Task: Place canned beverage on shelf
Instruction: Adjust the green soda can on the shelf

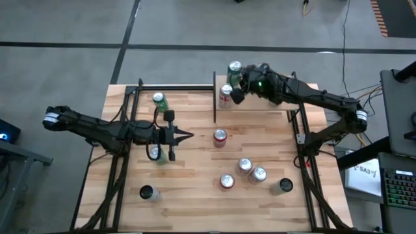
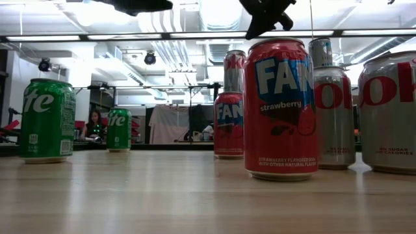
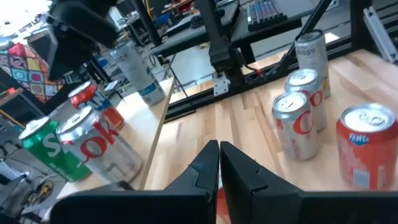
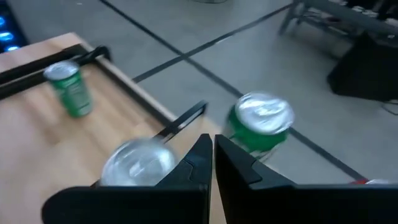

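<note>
Green can (image 1: 234, 67) and a red-and-silver can (image 1: 225, 95) are seen standing on the shelf (image 1: 260, 106), at the far right of the table. Right gripper (image 1: 238, 88) is held closed and empty just over them; either could be clipped and tipped on retreat. Left gripper (image 1: 185, 136) is parked mid-table, closed, nothing held.

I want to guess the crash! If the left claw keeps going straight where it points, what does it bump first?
Probably the red can: the shut left claw points right at it, though height is unclear.
</note>
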Available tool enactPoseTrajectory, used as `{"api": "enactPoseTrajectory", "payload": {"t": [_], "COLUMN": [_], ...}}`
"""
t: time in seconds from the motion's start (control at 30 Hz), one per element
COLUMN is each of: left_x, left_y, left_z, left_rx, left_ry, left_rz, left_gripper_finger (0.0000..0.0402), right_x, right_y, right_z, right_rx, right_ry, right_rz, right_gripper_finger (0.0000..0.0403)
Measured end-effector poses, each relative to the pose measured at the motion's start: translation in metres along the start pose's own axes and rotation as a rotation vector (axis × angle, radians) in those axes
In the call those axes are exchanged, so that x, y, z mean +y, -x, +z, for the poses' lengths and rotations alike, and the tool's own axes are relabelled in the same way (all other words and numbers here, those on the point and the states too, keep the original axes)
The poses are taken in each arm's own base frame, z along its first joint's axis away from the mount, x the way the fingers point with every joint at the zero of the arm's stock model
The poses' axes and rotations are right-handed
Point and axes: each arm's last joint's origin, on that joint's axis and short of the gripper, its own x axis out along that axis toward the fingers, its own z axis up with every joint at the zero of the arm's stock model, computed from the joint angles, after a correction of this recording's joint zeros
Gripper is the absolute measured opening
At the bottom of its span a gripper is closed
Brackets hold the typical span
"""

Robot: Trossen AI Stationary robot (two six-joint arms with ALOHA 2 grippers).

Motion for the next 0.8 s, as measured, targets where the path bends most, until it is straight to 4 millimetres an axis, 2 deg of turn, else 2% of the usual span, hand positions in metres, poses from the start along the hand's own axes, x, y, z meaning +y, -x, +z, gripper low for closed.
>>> {"api": "enactPoseTrajectory", "payload": {"t": [0.17, 0.33, 0.67, 0.8], "left_x": [0.006, 0.016, 0.024, 0.025], "left_y": [0.003, 0.006, 0.008, 0.013], "left_z": [-0.01, -0.006, -0.002, 0.0], "left_rx": [0.016, -0.036, -0.045, -0.071], "left_ry": [-0.032, -0.064, -0.144, -0.144], "left_rz": [0.005, 0.023, 0.053, 0.026], "left_gripper_finger": [0.0, 0.0, 0.0, 0.0], "right_x": [-0.013, -0.023, -0.025, -0.025], "right_y": [-0.015, -0.026, -0.021, -0.019], "right_z": [0.016, 0.025, 0.029, 0.023], "right_rx": [-0.006, 0.006, 0.002, 0.067], "right_ry": [0.026, 0.049, 0.054, -0.071], "right_rz": [-0.056, -0.092, -0.089, -0.022], "right_gripper_finger": [0.0009, 0.0009, 0.0009, 0.0009]}}
